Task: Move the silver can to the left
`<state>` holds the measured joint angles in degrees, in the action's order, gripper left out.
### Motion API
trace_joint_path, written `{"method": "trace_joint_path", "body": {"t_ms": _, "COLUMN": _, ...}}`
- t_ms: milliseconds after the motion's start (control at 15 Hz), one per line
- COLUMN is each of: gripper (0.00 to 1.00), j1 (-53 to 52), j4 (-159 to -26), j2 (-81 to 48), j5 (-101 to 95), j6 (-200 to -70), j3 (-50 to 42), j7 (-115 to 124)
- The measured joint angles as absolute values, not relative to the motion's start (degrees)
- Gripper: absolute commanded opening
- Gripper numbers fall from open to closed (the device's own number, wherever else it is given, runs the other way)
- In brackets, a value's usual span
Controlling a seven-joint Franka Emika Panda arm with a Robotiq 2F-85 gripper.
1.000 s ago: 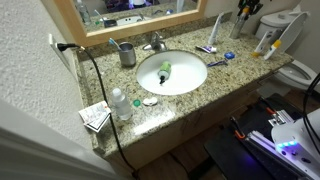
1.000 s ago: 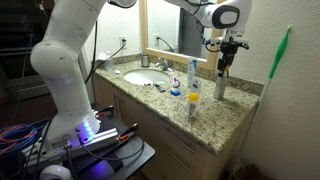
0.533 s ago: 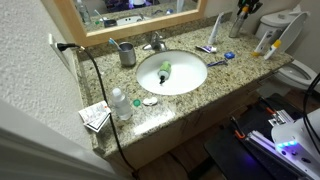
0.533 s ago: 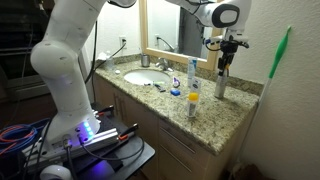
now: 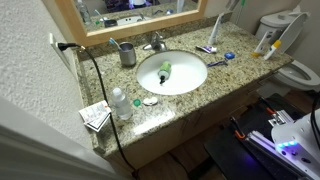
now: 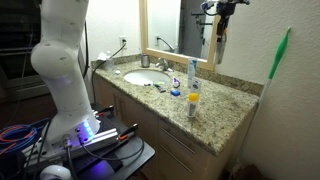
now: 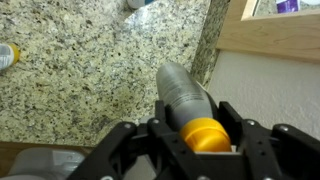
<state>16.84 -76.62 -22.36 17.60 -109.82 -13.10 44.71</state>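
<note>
Can (image 6: pixel 219 42) hangs clear above the bench (image 6: pixel 228 116), clamped in the tool (image 7: pixel 200 128). Carrying step; next comes leftward travel, then lowering it upright.

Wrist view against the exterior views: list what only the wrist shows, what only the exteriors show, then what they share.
Only the wrist view: the orange cap of the silver can, seen end-on, with the gripper closed on the can from both sides.
Only the exterior views: the sink, faucet, metal cup and the robot's white arm. An exterior view also shows the can hanging clear above the counter.
Shared: the silver can, the granite counter and the wooden mirror frame.
</note>
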Motion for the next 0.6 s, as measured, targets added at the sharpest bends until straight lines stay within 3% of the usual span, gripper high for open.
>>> {"method": "trace_joint_path", "body": {"t_ms": 67, "gripper": 0.31, "j1": 16.85, "j4": -76.67, "j2": -22.75, "j5": 17.59, "j6": -109.94, "j3": -13.13, "j7": 44.71}}
{"method": "trace_joint_path", "body": {"t_ms": 600, "gripper": 0.31, "j1": 11.42, "j4": -78.71, "j2": -20.23, "j5": 17.14, "j6": -115.75, "j3": -9.18, "j7": 40.89}}
